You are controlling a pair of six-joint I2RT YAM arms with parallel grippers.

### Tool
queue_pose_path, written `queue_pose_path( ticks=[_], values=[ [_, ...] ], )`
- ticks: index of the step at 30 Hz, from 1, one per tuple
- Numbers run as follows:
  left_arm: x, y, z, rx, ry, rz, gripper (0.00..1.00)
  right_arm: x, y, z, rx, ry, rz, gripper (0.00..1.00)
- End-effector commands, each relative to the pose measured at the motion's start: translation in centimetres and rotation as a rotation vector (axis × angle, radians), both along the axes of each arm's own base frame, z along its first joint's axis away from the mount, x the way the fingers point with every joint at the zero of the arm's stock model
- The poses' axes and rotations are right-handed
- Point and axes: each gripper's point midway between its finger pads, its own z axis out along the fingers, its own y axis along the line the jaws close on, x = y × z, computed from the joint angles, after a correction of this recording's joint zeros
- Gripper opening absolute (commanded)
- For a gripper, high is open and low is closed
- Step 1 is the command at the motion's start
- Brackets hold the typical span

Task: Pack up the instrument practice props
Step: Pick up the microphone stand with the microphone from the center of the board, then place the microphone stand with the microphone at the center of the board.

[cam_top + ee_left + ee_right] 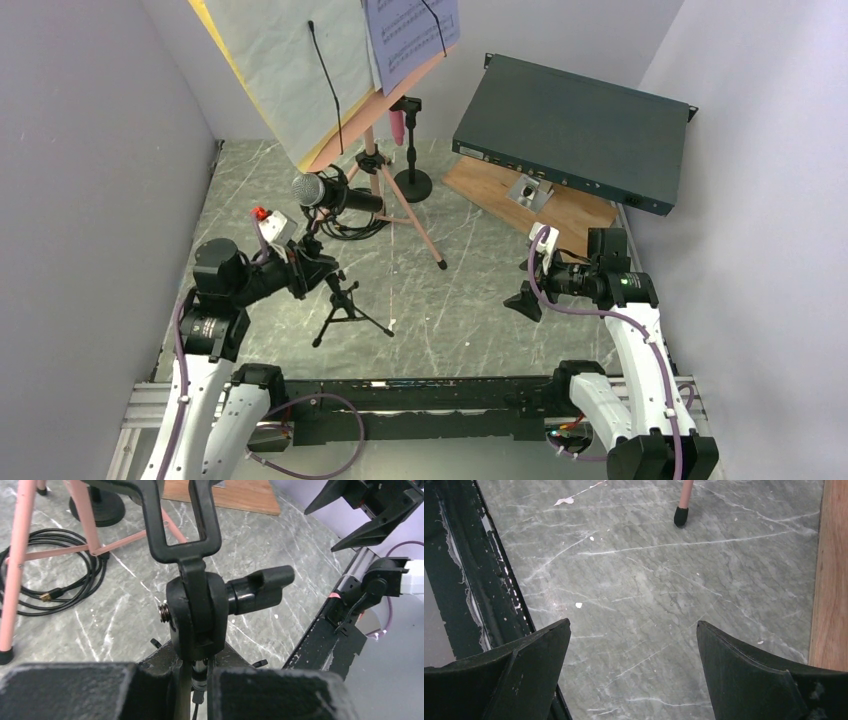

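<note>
Top external view: the left gripper [305,268] is clenched on the thin stem of the small black mic holder [347,308], which is held above the tabletop [470,290] left of centre. It seems light, stiff and top-heavy, so the stem is a good hold. The right gripper [524,300] hangs released, empty

A flat dark box [575,130] sits tilted at the upper right. A brown board [575,212] lies under its front edge, on the grey table [470,290].
</note>
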Motion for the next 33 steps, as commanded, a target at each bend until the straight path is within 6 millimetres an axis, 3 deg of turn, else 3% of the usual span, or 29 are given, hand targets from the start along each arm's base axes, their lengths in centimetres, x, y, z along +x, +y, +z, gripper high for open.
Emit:
queue_pose_path(
  ticks=[1,8,17,24,33],
  values=[
    [-0.5,-1.7,3.3,-0.073,-0.129,-0.102,0.00,-0.4,0.5,0.6,0.028,-0.038,0.044,1.00],
    [-0.3,-5.0,2.4,-0.078,-0.111,-0.200,0.00,-0.5,0.6,0.7,0.029,-0.045,0.046,1.00],
    [-1.0,-13.2,0.3,0.089,-0.215,-0.316,0.00,-0.6,0.6,0.8,0.030,-0.050,0.051,1.00],
    [0.4,-18.4,1.3,0.104,-0.408,-0.337,0.00,-0.6,0.6,0.9,0.031,-0.057,0.052,1.00],
    [3.3,-21.1,1.5,0.041,-0.481,-0.262,0.00,-0.6,0.4,1.0,0.033,-0.060,0.045,1.00]
  ],
)
